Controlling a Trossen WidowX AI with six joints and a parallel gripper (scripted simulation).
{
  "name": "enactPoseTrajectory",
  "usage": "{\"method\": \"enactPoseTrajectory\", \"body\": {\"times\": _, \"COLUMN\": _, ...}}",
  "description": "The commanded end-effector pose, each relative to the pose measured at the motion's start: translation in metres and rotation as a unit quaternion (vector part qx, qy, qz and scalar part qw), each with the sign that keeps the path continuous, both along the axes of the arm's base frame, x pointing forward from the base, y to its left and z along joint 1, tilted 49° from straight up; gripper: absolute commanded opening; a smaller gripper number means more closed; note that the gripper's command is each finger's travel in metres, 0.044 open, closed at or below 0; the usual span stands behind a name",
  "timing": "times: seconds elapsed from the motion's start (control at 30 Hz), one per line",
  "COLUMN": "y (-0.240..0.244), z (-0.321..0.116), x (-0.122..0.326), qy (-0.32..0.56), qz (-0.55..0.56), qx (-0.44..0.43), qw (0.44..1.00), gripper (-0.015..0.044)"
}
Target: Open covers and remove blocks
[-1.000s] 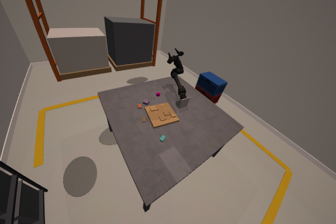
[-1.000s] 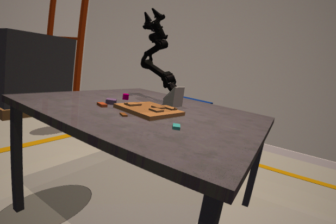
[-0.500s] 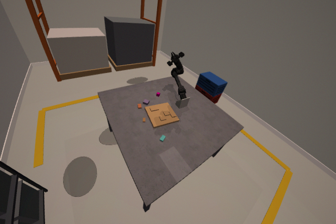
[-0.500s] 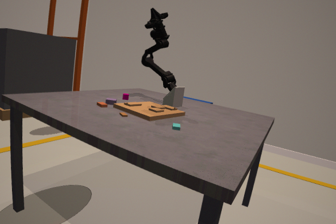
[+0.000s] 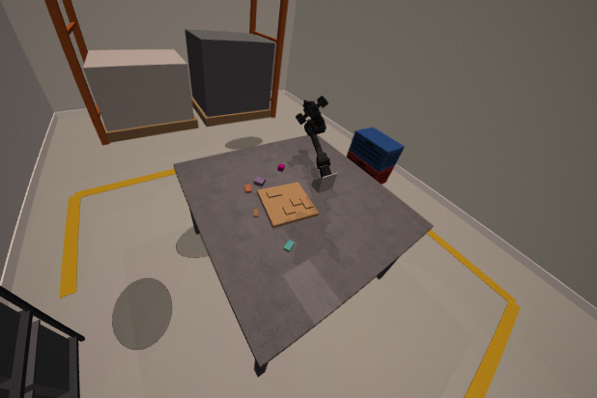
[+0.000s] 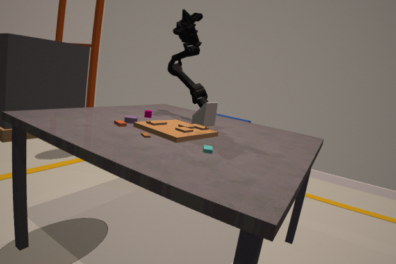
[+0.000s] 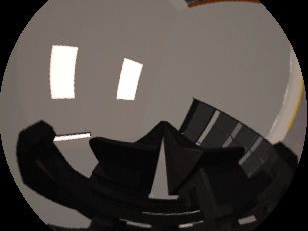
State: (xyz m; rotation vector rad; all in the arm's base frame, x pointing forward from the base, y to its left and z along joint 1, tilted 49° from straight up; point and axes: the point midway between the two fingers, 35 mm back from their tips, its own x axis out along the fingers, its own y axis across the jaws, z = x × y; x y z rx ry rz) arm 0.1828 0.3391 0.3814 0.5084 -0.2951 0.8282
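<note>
My gripper (image 6: 184, 12) (image 7: 163, 123) is shut with nothing between its fingers, raised high above the table's back, well clear of the board. The wooden puzzle board (image 5: 277, 208) (image 6: 160, 130) lies mid-table with several covers of its own colour; the views are too coarse to tell how each stands over its well. Off the board on the table are a magenta block (image 5: 281, 167) (image 6: 148, 114), a purple block (image 5: 260, 181) (image 6: 131, 119), an orange-red block (image 5: 247, 188) (image 6: 120, 123), a small orange-brown block (image 5: 256, 213) (image 6: 145, 134) and a teal block (image 5: 289, 245) (image 6: 207, 149).
The arm's pale wedge-shaped mount (image 5: 326, 183) (image 6: 206, 114) stands beside the board on the grey table (image 5: 232, 249) (image 6: 179, 165). Blue and red crates (image 5: 377, 148) stand on the floor behind the table. A rack with large boxes stands farther back.
</note>
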Motion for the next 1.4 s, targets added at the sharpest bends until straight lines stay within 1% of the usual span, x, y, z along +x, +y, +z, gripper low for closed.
{"method": "enactPoseTrajectory", "body": {"times": 0.0, "y": 0.01, "z": -0.016, "x": 0.014, "qy": 0.024, "qz": -0.01, "qx": -0.028, "qw": 0.999, "gripper": 0.0}}
{"method": "enactPoseTrajectory", "body": {"times": 0.2, "y": 0.021, "z": -0.04, "x": 0.031, "qy": 0.057, "qz": -0.022, "qx": -0.068, "qw": 0.996, "gripper": 0.0}}
{"method": "enactPoseTrajectory", "body": {"times": 0.7, "y": 0.031, "z": -0.108, "x": 0.07, "qy": 0.142, "qz": -0.059, "qx": -0.147, "qw": 0.977, "gripper": 0.0}}
{"method": "enactPoseTrajectory", "body": {"times": 1.37, "y": 0.025, "z": -0.202, "x": 0.115, "qy": 0.25, "qz": -0.126, "qx": -0.269, "qw": 0.922, "gripper": 0.0}}
